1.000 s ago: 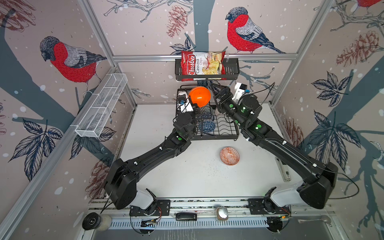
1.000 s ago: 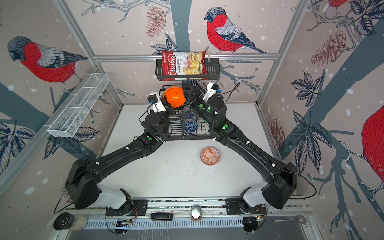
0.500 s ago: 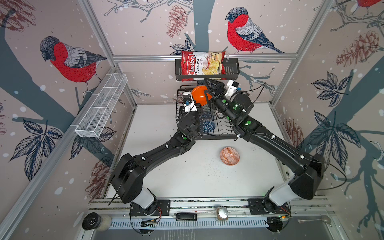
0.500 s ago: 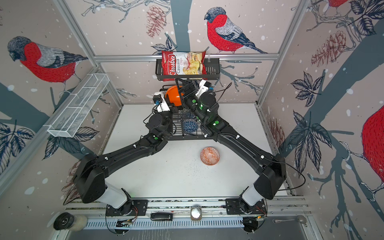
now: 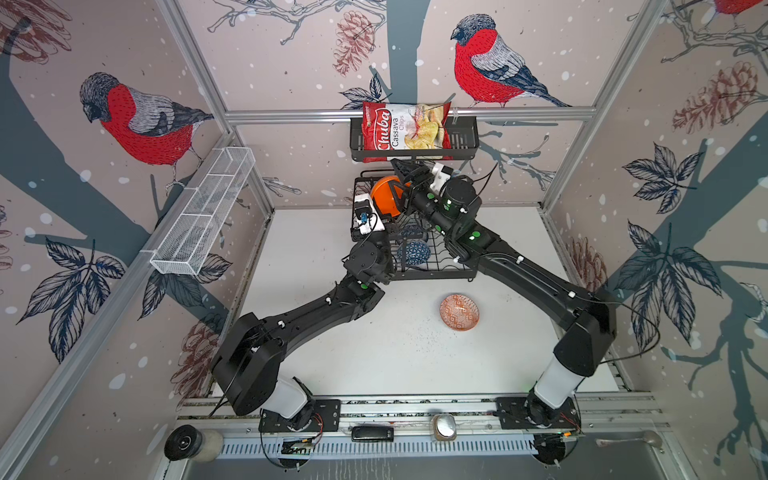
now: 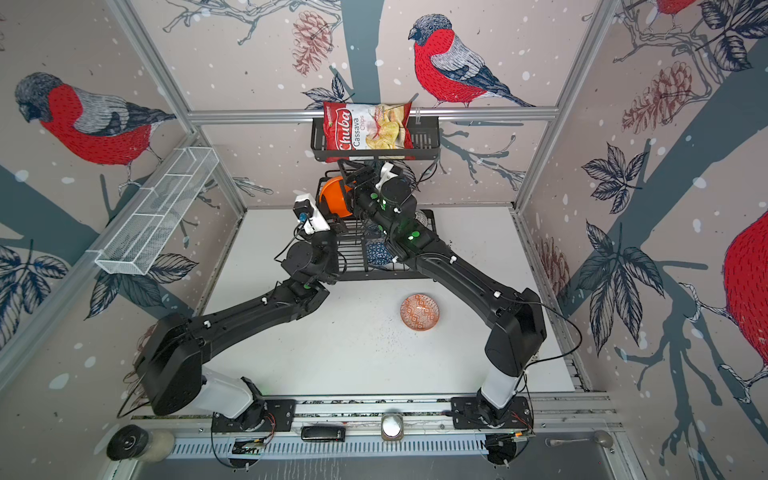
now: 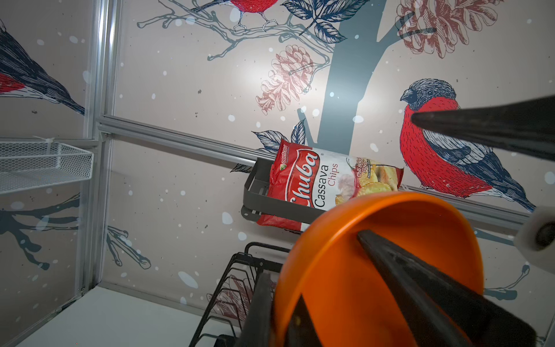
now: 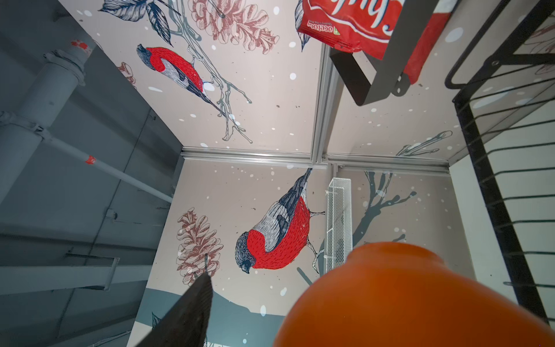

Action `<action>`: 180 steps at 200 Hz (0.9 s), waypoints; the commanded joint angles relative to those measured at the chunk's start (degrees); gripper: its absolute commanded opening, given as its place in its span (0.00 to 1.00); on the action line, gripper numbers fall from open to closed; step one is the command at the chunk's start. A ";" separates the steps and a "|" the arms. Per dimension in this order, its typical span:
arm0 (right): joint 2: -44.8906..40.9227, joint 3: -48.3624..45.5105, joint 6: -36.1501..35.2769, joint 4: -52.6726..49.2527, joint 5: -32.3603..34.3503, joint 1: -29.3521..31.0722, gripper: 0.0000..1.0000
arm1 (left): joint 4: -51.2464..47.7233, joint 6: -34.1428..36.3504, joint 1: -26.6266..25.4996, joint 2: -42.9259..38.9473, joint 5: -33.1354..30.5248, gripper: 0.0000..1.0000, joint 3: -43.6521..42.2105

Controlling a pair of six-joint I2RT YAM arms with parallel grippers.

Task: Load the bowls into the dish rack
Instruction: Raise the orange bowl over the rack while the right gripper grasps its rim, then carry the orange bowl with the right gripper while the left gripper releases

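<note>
The plain orange bowl [image 5: 384, 199] [image 6: 332, 199] hangs tilted above the back of the black wire dish rack [image 5: 436, 272] [image 6: 374, 274]. My left gripper [image 7: 282, 288] is shut on its rim, one finger outside and one inside. My right gripper [image 5: 395, 178] [image 6: 347, 180] stands open astride the bowl's far wall. One of its fingers [image 7: 420, 285] is inside the bowl [image 7: 345, 270], the other outside. In the right wrist view the bowl [image 8: 405, 300] hides one finger. A blue patterned bowl [image 5: 413, 252] stands in the rack. An orange-red patterned bowl [image 5: 459, 311] [image 6: 419, 311] lies on the table.
A black slatted basket with a chips bag [image 5: 407, 129] hangs on the back wall just above the rack. A long white mesh basket [image 5: 203, 208] is fixed to the left wall. Both forearms cross over the rack's front corners.
My right gripper has swung left from beside the orange bowl to astride its wall, and its jaws have narrowed. The left gripper has kept hold of the bowl and shifted it slightly left.
</note>
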 commanded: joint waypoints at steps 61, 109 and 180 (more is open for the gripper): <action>-1.11 -0.93 0.33 3.35 3.67 0.10 0.29 | 8.59 3.72 -0.31 -0.16 1.23 0.00 -2.42; -2.35 -2.58 -0.21 3.77 4.13 0.15 0.09 | 9.21 4.87 -0.29 0.02 0.39 0.00 -2.53; -3.92 -5.57 0.15 5.72 4.19 0.42 0.00 | 4.40 3.02 -0.29 -1.59 1.10 0.09 -1.53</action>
